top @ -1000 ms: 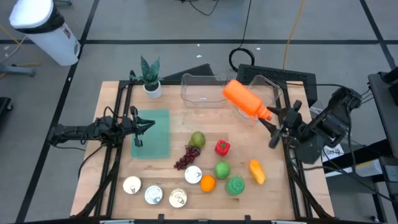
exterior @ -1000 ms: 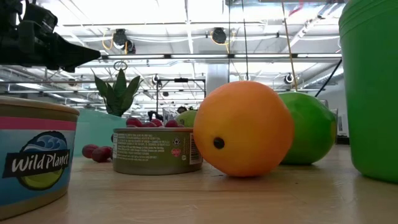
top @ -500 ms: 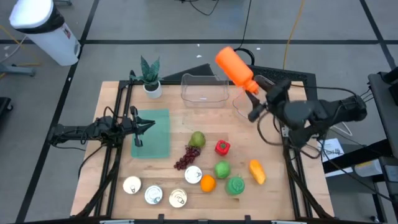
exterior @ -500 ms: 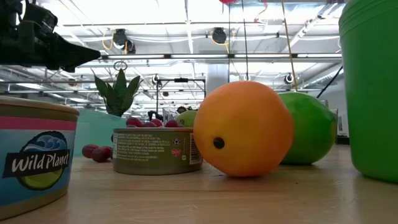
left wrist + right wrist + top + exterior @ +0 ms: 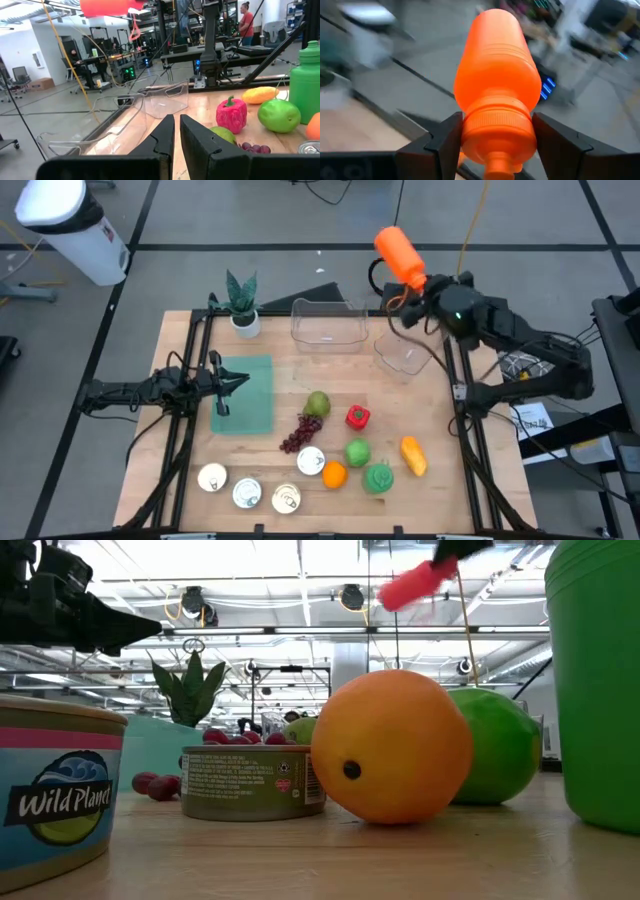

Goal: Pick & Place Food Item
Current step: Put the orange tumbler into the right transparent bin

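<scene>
An orange bottle [image 5: 398, 252] hangs high in the air past the table's far edge, behind the clear bins; it also shows in the low view [image 5: 415, 583] and the left wrist view [image 5: 107, 6]. My right gripper [image 5: 418, 285] is shut on its cap end, and the bottle's body fills the right wrist view [image 5: 497, 75]. My left gripper [image 5: 235, 380] is shut with nothing in it, held level above the green mat [image 5: 245, 405] at the table's left; its fingers [image 5: 176, 131] point toward the clear bins. My right gripper pinches the bottle's ribbed cap [image 5: 497, 132] between its two fingers [image 5: 445, 142], one on each side. The fingers run nearly level, slanting toward the table's far left, in line with the bottle. The bottle sticks out ahead of them, lifted clear of everything.
Two clear bins [image 5: 327, 325] [image 5: 405, 355] stand at the far edge, a potted plant [image 5: 241, 305] at far left. In the middle lie a pear [image 5: 317, 403], grapes [image 5: 300, 433], red pepper [image 5: 357, 417], orange [image 5: 333, 474], green bottle [image 5: 378, 479], a yellow item [image 5: 413, 456]; cans [image 5: 246, 493] sit near.
My right gripper has swung from the table's right edge toward the far edge, turning as it went. The orange bottle went with it, from above the right clear bin to beyond the far edge, still held and clear of the table.
</scene>
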Controlling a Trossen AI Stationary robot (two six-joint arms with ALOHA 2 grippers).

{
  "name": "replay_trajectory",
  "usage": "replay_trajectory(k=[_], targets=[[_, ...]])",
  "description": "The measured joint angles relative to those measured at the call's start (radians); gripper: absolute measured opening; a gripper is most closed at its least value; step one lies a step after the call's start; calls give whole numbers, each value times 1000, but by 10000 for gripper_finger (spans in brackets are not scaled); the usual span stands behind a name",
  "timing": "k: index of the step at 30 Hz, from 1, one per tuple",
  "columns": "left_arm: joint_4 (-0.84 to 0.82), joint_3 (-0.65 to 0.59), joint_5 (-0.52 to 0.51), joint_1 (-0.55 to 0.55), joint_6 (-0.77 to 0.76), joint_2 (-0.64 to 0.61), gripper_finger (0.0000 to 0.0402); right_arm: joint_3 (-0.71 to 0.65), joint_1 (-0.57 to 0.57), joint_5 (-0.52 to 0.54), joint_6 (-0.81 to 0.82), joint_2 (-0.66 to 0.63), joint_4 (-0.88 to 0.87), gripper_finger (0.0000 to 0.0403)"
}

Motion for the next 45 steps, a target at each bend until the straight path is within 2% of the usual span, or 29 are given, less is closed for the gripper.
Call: replay_trajectory(k=[2,6,13,17,20,25,31,34,45], targets=[[0,0,0,0,0,0,42,0,-80,-68,70,2,-120,209],[0,0,0,0,0,0,42,0,-194,-279,218,2,-332,210],[0,0,0,0,0,0,42,0,-223,-305,383,7,-603,210],[0,0,0,0,0,0,42,0,-223,-389,424,18,-690,210],[0,0,0,0,0,0,42,0,-224,-449,396,35,-717,210],[0,0,0,0,0,0,42,0,-269,-659,296,85,-762,210],[0,0,0,0,0,0,42,0,-333,-822,172,168,-775,210],[0,0,0,0,0,0,42,2,-362,-851,129,208,-780,210],[0,0,0,0,0,0,42,55,-400,-853,49,323,-808,210]])
